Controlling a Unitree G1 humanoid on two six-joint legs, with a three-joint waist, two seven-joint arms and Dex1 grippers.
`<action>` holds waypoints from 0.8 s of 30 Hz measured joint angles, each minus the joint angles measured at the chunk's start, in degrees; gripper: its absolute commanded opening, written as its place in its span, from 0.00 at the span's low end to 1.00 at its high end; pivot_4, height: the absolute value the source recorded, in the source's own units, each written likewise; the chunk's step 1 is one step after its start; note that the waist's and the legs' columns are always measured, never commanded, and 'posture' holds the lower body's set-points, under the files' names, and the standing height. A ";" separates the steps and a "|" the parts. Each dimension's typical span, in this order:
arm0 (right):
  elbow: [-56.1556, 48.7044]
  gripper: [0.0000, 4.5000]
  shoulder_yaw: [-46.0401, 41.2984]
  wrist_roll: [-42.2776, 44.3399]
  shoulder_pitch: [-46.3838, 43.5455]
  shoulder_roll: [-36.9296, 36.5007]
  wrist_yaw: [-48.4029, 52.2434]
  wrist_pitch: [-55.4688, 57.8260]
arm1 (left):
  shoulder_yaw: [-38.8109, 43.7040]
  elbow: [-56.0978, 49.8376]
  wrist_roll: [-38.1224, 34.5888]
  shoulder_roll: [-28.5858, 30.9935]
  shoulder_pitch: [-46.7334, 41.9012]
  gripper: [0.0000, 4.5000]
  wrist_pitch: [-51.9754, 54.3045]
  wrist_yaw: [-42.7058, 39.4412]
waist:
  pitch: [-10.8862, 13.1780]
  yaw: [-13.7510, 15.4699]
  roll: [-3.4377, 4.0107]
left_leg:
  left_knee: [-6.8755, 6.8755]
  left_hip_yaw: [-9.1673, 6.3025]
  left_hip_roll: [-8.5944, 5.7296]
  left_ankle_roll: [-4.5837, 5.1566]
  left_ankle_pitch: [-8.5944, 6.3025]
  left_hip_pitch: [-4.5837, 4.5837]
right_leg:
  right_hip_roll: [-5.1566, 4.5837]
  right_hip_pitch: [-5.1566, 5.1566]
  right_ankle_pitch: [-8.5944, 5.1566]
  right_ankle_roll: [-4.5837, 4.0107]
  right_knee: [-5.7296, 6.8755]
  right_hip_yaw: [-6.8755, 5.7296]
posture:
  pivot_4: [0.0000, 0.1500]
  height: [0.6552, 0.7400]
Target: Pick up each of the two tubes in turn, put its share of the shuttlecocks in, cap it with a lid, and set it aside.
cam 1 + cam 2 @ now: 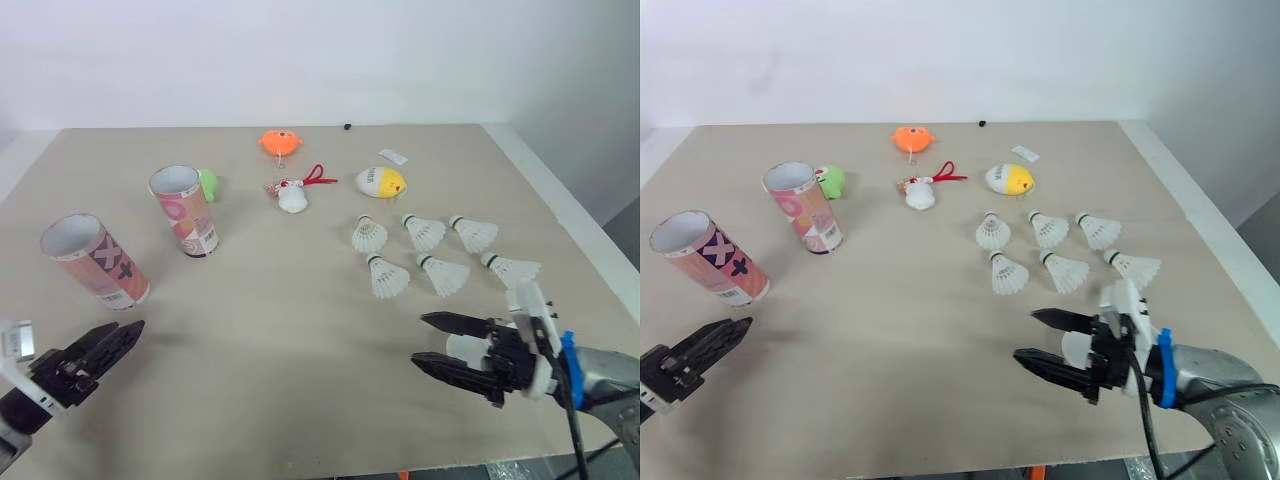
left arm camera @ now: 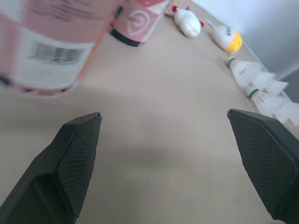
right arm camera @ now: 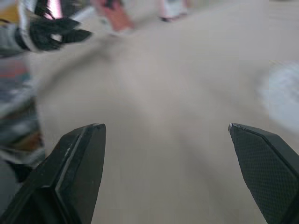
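Tubes first: the pink patterned cardboard tube (image 1: 185, 210) beside the small green toy (image 1: 208, 184) is our reference point, standing mouth-up on the beige tabletop (image 1: 300, 330). The second pink cardboard tube with black crosses (image 1: 95, 262) stands to its left and nearer to us, mouth up as well. We guess that's so each can be grabbed round the side and filled from above. Well off to the reference tube's right, six white feathered shuttlecocks (image 1: 425, 232) lie in two rows of three, spaced out so each can be picked singly, we reckon. Our left gripper (image 2: 163, 114) hovers on the near side of the reference tube, just short of the crossed tube, fingers spread wide with nothing between them. Our right gripper (image 1: 420, 339) sits far to the reference tube's right, just this side of the shuttlecocks, also spread and holding nothing. Looks to us like nothing's loaded yet, and the crossed tube is the likely first grab. Right of the reference tube and further back sit an orange toy (image 1: 280, 141), a white toy with a red cord (image 1: 293, 195) and a yellow-and-white egg toy (image 1: 381, 182), which are just clutter.
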 measured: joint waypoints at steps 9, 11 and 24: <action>2.83 1.00 13.54 -1.99 -18.43 9.80 -12.30 2.81 | 1.69 -0.84 11.60 -5.03 6.41 0.99 -14.30 0.26 | 0.00 1.25 0.02 | 0.08 -0.08 -0.01 -0.07 -0.18 -0.10 | 0.15 0.01 -0.23 -0.41 0.06 -0.16 | 1.00 1.00; 2.99 1.00 14.11 -2.09 -18.67 9.85 -12.31 2.87 | 0.99 -0.75 12.33 -5.03 5.34 0.99 -15.16 0.58 | 0.00 1.29 0.02 | 0.16 -0.06 -0.01 -0.07 -0.18 -0.11 | 0.12 0.05 -0.22 -0.37 0.06 -0.15 | 1.00 1.00; 2.93 1.00 16.60 -3.40 -17.91 11.84 -12.64 1.20 | -6.29 6.30 24.27 -1.54 -3.49 0.99 -22.77 2.45 | -0.01 1.12 0.01 | 0.78 0.02 0.34 -0.04 -0.18 -0.08 | 0.47 0.09 0.00 -0.33 0.30 -0.12 | 1.00 1.00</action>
